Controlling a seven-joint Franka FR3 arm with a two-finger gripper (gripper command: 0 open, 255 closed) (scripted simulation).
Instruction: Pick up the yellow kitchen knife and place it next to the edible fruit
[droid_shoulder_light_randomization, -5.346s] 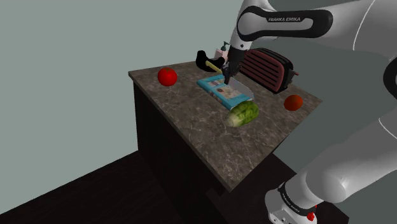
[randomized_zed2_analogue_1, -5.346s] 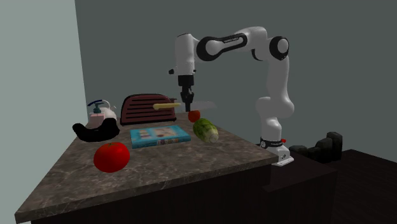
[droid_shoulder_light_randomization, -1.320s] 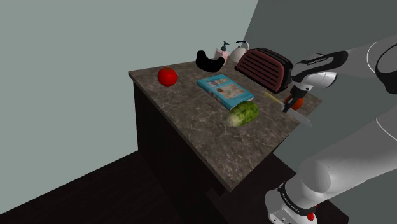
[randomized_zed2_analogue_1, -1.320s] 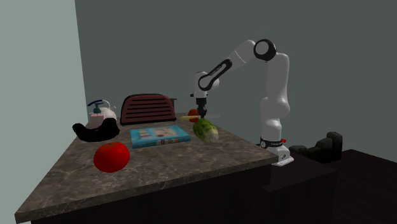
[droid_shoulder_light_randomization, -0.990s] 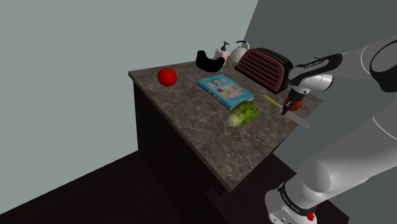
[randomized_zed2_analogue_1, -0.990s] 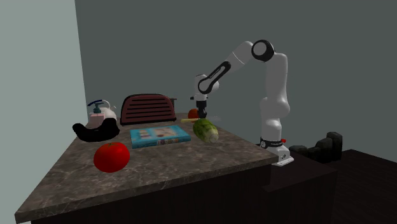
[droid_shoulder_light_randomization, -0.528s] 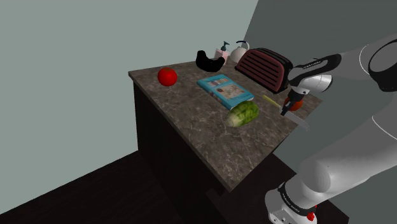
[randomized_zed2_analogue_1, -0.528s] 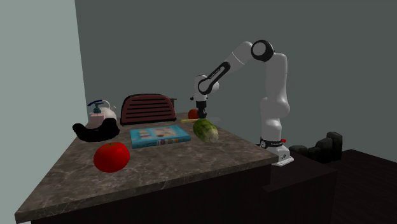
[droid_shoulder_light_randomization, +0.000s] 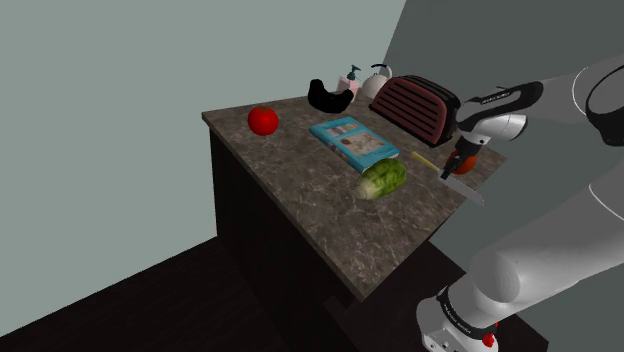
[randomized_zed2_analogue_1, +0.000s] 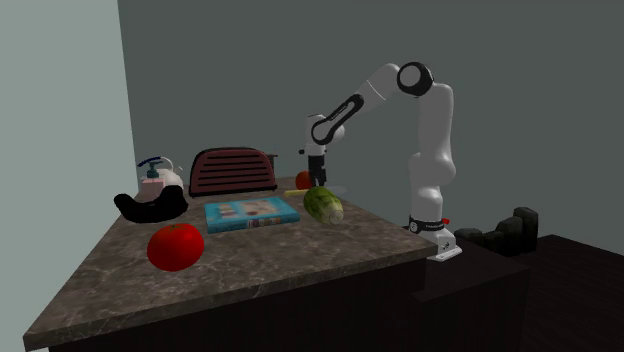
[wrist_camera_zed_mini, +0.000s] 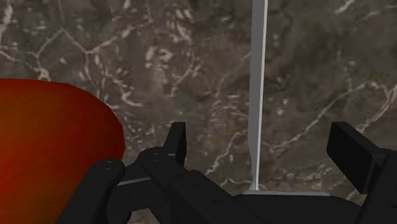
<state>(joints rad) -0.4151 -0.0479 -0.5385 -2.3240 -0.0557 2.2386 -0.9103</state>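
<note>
dark marbled tabletop (droid_shoulder_light_randomization: 320, 210) here, and the yellow-handled knife (droid_shoulder_light_randomization: 426, 160) lies just beside the red fruit (wrist_camera_zed_mini: 44, 146). the fingers (wrist_camera_zed_mini: 347, 147) stand apart, clear of the blade, so the placing looks done and only the retreat is left.

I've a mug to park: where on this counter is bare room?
Bare: the counter from the tomato, past the lettuce, down to its corner lowest in the shoulder view. Crowded: around the toaster, book, knife and gripper.
</note>
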